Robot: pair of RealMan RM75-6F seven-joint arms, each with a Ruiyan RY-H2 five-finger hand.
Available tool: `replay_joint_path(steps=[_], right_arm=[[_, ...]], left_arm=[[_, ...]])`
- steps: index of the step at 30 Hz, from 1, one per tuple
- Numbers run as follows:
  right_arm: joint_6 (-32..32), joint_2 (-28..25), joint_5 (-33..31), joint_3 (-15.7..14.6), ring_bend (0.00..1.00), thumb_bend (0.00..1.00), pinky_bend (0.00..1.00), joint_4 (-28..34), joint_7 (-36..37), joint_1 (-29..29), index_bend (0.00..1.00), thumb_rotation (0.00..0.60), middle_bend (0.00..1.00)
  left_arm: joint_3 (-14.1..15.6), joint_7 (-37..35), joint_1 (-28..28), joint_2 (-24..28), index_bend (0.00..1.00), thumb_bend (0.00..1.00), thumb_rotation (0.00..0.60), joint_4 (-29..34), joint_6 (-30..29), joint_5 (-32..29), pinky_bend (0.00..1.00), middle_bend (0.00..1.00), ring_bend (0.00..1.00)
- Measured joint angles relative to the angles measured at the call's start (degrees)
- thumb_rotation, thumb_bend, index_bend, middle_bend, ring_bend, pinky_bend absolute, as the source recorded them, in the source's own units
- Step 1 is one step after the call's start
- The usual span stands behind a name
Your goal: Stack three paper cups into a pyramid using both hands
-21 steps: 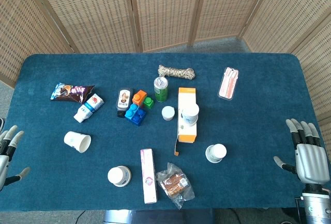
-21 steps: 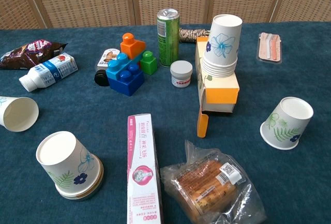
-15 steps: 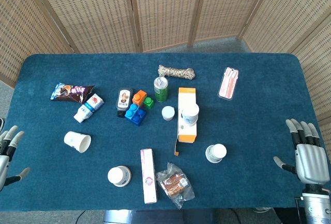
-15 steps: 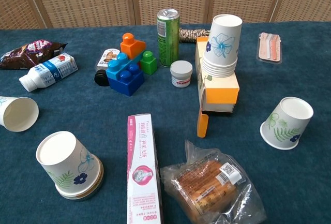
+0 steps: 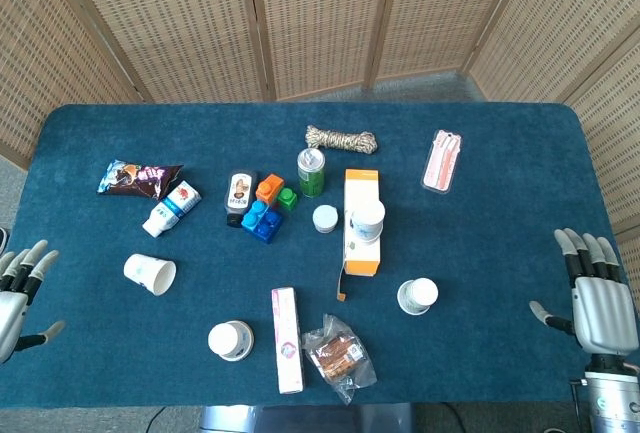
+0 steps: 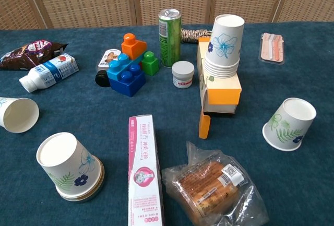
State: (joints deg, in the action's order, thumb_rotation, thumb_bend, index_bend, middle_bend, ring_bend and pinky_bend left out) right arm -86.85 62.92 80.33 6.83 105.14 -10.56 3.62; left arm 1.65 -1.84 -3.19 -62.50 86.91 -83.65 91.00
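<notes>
Your left hand [image 5: 20, 291] sits at the counter's [image 5: 500, 213] left edge, fingers spread, holding nothing. Your right hand [image 5: 598, 298] sits at the right edge, fingers also spread and empty. Neither shows in the chest view.

Cups: one upside-down cup [image 5: 231, 340] at front left, beside the long pink box [image 5: 286, 339]. One upside-down cup [image 5: 417, 295] at front right, tilted in the chest view. One cup on its side [image 5: 150, 273] at left, mouth toward the right. A stack of upside-down cups [image 6: 224, 46] stands on the flat orange-and-white carton [image 5: 361, 223] mid-counter. The snack bag [image 6: 214, 190] lies between the two front cups.
</notes>
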Motion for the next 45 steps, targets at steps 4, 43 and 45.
replay_joint_path(steps=[4, 43, 45], right_arm=[[0.0, -0.4, -0.2, 0.1, 0.0, 0.05, 0.0, -0.1, 1.2, -0.2, 0.0, 0.6, 0.0], [0.5, -1.7, -1.0, 0.4, 0.0, 0.05, 0.0, 0.0, 4.0, -0.3, 0.0, 0.6, 0.0], [0.5, -1.7, -1.0, 0.4, 0.0, 0.05, 0.0, 0.0, 4.1, -0.3, 0.0, 0.6, 0.0]], left_arm=[[-0.6, -0.1, -1.1, -1.5, 0.0, 0.21, 0.6, -2.4, 0.5, 0.1, 0.0, 0.0, 0.0], [-1.2, 6.6, -14.1, -21.5, 0.01, 0.22, 0.6, -25.6, 13.0, 0.3, 0.0, 0.05, 0.01], [-1.3, 7.3, -14.1, -21.9, 0.06, 0.22, 0.6, -25.6, 12.6, 0.2, 0.0, 0.14, 0.05]])
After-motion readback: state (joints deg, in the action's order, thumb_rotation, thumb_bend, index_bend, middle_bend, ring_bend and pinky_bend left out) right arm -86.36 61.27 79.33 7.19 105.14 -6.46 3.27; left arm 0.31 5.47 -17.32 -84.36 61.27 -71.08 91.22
